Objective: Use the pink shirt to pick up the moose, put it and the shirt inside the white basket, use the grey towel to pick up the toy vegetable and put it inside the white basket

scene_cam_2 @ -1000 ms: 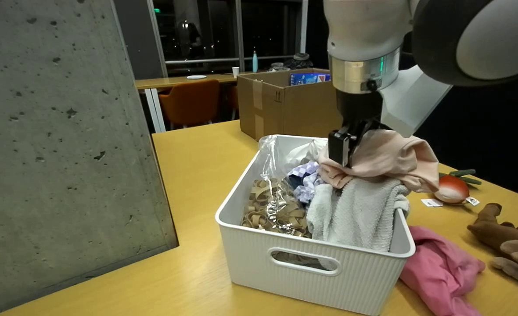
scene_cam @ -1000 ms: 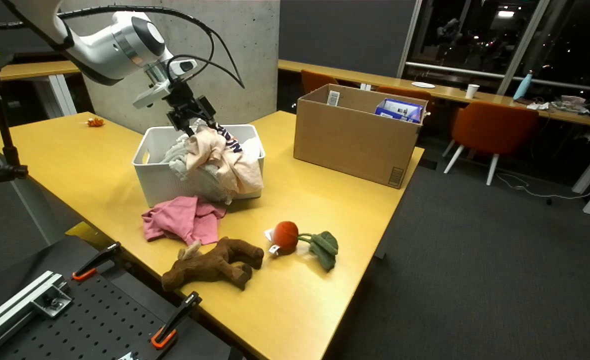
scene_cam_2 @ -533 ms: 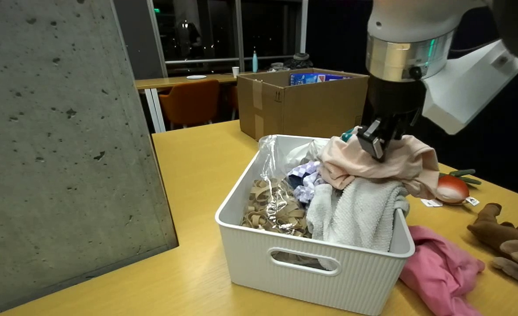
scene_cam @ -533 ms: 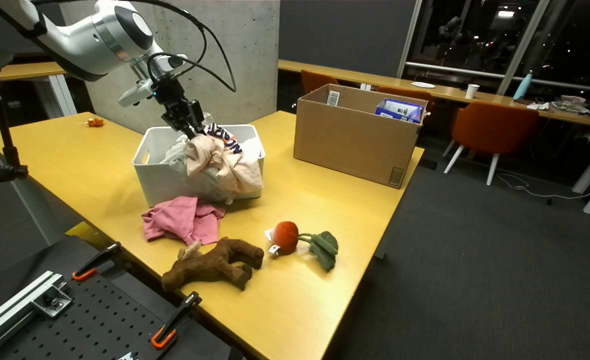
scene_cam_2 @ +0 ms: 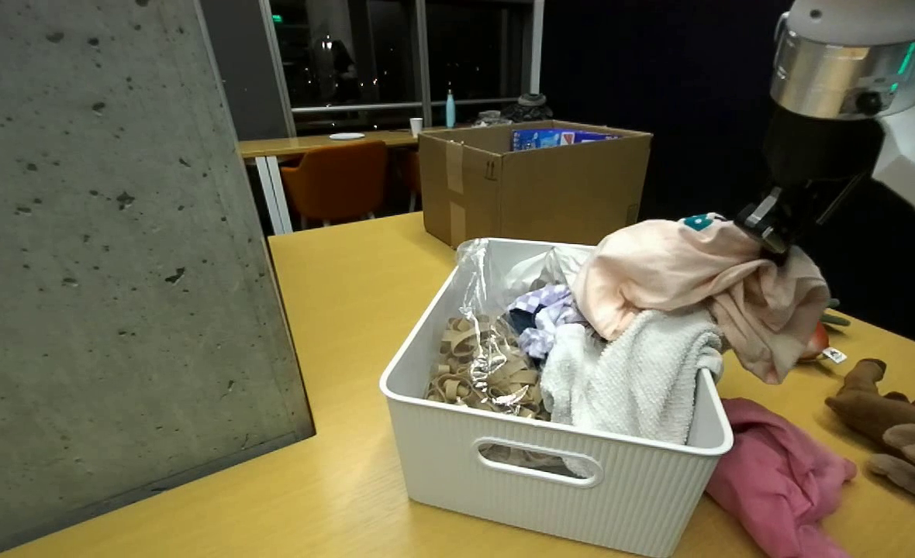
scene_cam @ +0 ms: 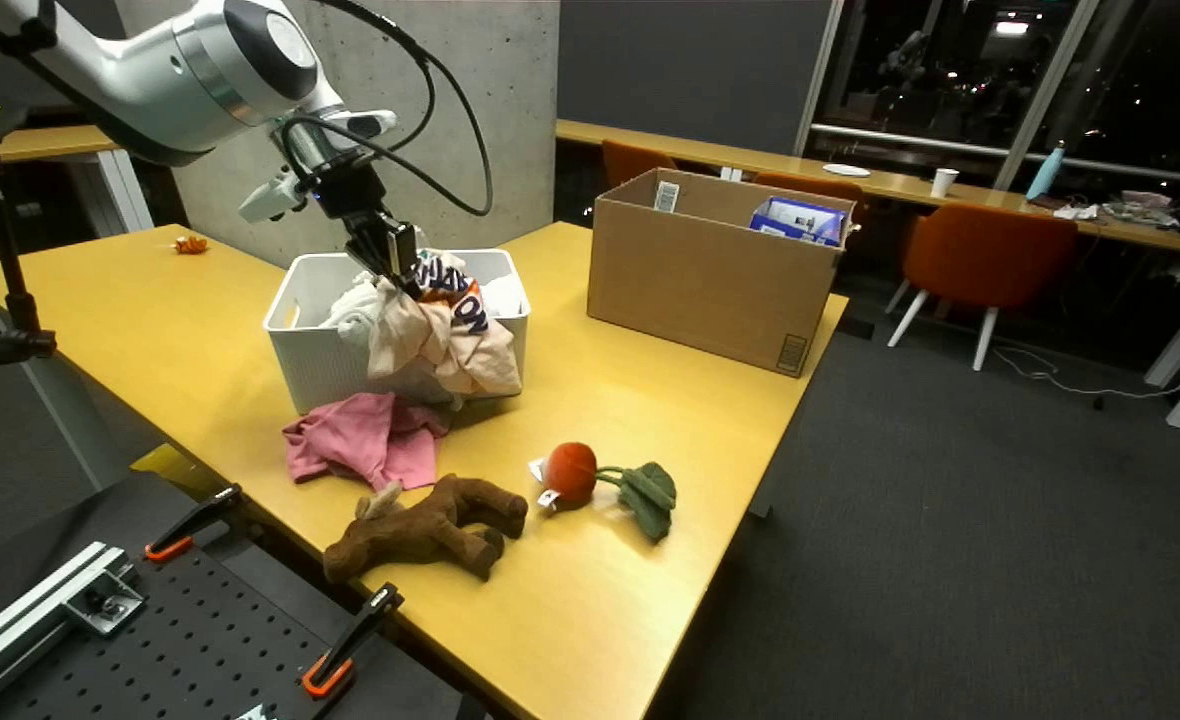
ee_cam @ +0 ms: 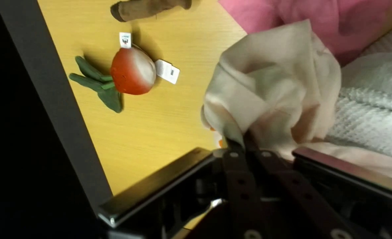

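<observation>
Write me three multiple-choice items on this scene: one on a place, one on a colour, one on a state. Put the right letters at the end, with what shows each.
1. Where is the moose?
A) In the basket
B) In the box
C) On the table

2. What colour are the leaves of the vegetable?
A) Green
B) Purple
C) White

3. What is the state of the gripper?
A) Open, with nothing in it
B) Shut on the peach cloth
C) Shut on the moose

Right letters:
1: C, since both exterior views show it lying on the yellow top.
2: A, since the wrist view and an exterior view show them plainly green.
3: B, since the wrist view shows folds of the cloth gathered between the closed jaws.
</observation>
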